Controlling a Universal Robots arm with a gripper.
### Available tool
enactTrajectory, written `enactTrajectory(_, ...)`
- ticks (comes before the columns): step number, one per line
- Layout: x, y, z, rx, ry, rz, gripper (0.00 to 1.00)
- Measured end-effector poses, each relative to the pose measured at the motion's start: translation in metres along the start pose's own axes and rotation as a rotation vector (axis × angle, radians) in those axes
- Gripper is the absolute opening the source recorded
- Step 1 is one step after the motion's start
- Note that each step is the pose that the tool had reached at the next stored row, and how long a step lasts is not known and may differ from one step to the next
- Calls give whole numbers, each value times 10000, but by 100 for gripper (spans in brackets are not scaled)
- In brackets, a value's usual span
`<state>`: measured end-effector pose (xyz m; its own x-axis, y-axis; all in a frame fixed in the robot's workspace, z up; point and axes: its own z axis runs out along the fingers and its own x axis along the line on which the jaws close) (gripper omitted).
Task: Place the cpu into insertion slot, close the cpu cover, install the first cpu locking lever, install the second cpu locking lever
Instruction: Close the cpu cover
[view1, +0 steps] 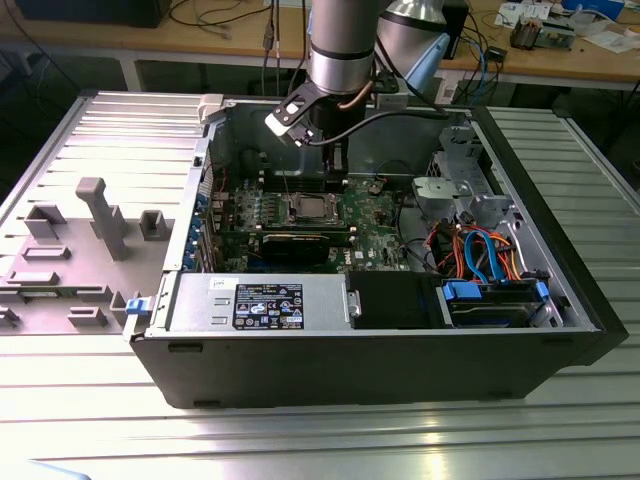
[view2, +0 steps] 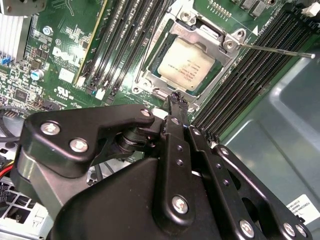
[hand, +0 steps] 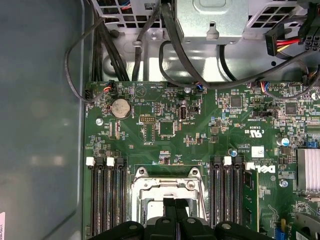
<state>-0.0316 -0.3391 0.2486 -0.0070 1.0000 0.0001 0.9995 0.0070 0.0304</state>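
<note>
The cpu (view2: 186, 64) lies flat in the insertion slot (view2: 150, 82) on the green motherboard, silver top up. The cpu cover (view2: 199, 31) lies down over it, its frame around the chip's edges. One thin locking lever (view2: 275, 50) stands up from the socket's corner. My gripper (view2: 177, 100) hovers just above the socket's edge, fingers together and nothing between them. In the first wrist view the gripper (hand: 174, 207) hangs over the socket frame (hand: 145, 189). In the exterior view the gripper (view1: 336, 170) stands above and just behind the socket (view1: 308, 208).
Black memory slots (hand: 106, 195) flank the socket on both sides. Cables (view1: 480, 250) and a metal drive cage (view1: 460, 190) fill the case's right end in the exterior view. The power supply (view1: 260, 305) runs along the front. A grey plastic shroud (view1: 100, 215) lies outside.
</note>
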Motion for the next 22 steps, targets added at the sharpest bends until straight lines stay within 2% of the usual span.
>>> enactTrajectory(3, 1, -18, 2, -1, 3, 4, 11)
enactTrajectory(5, 1, -113, 9, -1, 1, 0, 11)
enactTrajectory(8, 2, -296, 64, 0, -1, 3, 11)
enactTrajectory(10, 2, -351, 81, 3, -1, 0, 11)
enactTrajectory(12, 3, -443, 128, 2, 1, 1, 11)
enactTrajectory(13, 3, -465, 150, 3, 0, 1, 11)
enactTrajectory(18, 3, -490, 242, 3, 1, 0, 11)
enactTrajectory(22, 4, -493, 276, 15, -8, -5, 11)
